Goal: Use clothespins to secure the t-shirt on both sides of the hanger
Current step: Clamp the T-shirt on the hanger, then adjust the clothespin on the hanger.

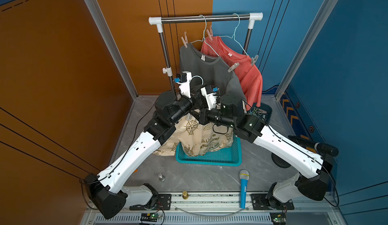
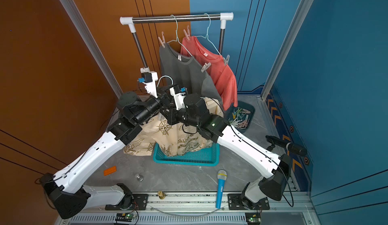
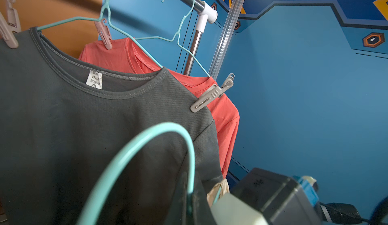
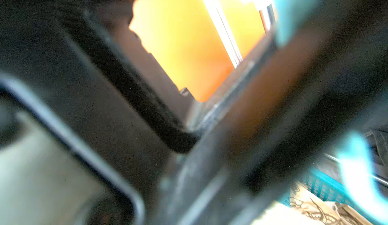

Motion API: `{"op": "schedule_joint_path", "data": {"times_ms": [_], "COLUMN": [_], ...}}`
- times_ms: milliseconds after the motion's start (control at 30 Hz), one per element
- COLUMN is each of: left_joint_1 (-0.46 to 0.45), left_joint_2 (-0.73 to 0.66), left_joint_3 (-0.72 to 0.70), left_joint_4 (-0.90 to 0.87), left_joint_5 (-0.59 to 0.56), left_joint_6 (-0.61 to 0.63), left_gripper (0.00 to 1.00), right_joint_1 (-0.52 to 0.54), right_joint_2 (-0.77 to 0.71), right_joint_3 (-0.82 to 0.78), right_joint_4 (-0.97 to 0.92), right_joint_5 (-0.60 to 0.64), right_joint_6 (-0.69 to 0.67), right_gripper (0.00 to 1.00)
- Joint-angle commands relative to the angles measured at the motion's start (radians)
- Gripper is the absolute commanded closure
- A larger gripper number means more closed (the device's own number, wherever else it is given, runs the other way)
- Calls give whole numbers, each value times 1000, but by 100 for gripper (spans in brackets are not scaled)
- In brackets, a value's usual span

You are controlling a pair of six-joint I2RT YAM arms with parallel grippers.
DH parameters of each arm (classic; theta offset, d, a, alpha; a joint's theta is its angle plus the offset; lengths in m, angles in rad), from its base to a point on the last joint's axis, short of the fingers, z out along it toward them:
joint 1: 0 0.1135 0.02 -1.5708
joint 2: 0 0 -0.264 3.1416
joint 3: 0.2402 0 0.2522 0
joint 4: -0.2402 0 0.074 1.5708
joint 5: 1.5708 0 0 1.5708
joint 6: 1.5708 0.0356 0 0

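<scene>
Orange plastic brick (image 2: 109, 170) flat on the grey counter (image 1: 199, 177), well left of the teal basket (image 1: 210, 161). Small metal weight (image 1: 161, 177) nearer, front-left of the basket. Above the basket's rear left, left pincer (image 3: 190, 198): clamps together on a teal wire hanger (image 3: 168, 127), hook arching up past the fingers. Just beside it, right pincer (image 1: 198, 99): buried among the wrists in both top views, blurred in its own wrist view, so cannot tell whether apart or together. Beneath both, cream printed t-shirt (image 1: 201, 142): droops into the basket and spills over its left rim onto the counter. Behind the basket, steel rack (image 1: 205, 18) with a grey t-shirt (image 1: 205, 74) and, farther right, a coral t-shirt (image 1: 249, 77), each on its own hanger; pink clothespins (image 1: 184, 42) on the shoulders farther left, grey clothespins (image 1: 233, 67) on those farther right. Right rear of the basket, dark bin (image 2: 253, 112) heaped with loose clothespins (image 2: 239, 119) in mixed pastels. Front right of the basket, blue toy microphone (image 1: 244, 190) lying on the counter; farther right again, black microphone (image 1: 323, 148).
</scene>
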Motion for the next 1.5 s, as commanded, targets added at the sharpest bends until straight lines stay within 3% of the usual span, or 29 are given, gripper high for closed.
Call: {"op": "schedule_joint_path", "data": {"times_ms": [0,267,700,933,1200,1467], "left_joint_1": [-31,-4,82,97,72,45], "left_joint_2": [-31,-52,-58,-88,-78,-43], "left_joint_3": [18,18,55,38,32,42], "left_joint_4": [79,72,82,77,92,116], "left_joint_5": [70,75,122,157,186,193], "left_joint_6": [35,23,-32,-39,-22,-9], "left_gripper": [95,95,95,95,93,93], "right_joint_1": [-24,-82,-91,-270,-267,-168], "right_joint_2": [-37,-151,-285,-390,-266,-156], "right_joint_3": [-23,-75,-165,-153,-42,35], "right_joint_4": [-92,-178,-276,-387,-269,-189], "right_joint_5": [-31,23,54,68,-49,-41], "right_joint_6": [-15,-48,-56,-54,43,71], "right_gripper": [99,99,99,99,100,100]}}
